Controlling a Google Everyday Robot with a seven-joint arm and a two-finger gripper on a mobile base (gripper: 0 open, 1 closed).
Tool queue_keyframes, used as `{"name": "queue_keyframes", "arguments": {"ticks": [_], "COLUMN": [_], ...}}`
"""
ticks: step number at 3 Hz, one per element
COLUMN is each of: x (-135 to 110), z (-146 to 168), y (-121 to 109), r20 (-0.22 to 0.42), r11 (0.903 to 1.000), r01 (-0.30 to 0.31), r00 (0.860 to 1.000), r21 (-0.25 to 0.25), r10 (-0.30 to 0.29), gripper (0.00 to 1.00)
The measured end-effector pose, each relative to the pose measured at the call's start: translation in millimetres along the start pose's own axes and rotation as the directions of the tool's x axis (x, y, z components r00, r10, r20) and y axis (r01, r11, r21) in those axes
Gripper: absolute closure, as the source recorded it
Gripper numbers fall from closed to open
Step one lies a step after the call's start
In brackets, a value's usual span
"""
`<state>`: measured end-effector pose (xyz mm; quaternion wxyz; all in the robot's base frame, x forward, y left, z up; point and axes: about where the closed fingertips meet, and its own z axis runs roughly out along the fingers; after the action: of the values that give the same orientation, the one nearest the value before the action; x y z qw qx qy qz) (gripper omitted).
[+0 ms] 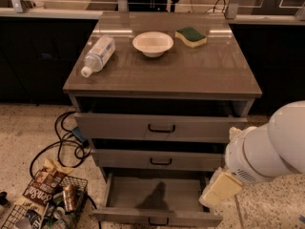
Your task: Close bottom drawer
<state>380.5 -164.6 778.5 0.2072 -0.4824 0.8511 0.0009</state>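
The bottom drawer [157,194] of the grey cabinet is pulled far out, showing its shallow, bare grey tray; its flat front with a small black handle [157,221] is at the lower edge of the view. The middle drawer [159,160] and the top drawer [159,127] stand slightly out. My gripper [220,189] hangs from the white arm [267,149] at the right, at the bottom drawer's right side, near its front, just below the middle drawer's right end.
On the cabinet top lie a plastic bottle [97,54], a white bowl [153,43] and a yellow-green sponge [191,36]. A wire basket [45,206] with snacks and cans and black cables [66,142] sit on the floor at the left.
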Motion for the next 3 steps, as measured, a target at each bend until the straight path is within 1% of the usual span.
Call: {"name": "queue_keyframes", "arguments": {"ticks": [1,2,3], "x": [-5.1,-12.8,-15.4], "z": [32.1,79.6,113.8], "y": [6.2,27.8,55.0], "r20": [-0.014,-0.047,-0.088], "r11": [0.9989,0.9937,0.988], "r01": [0.032,0.088,0.137], "r00": [0.999,0.995,0.986], "r21": [-0.035,-0.069,-0.072], "r10": [-0.033,-0.091,-0.143], "gripper": [0.0,0.0,0.0]}}
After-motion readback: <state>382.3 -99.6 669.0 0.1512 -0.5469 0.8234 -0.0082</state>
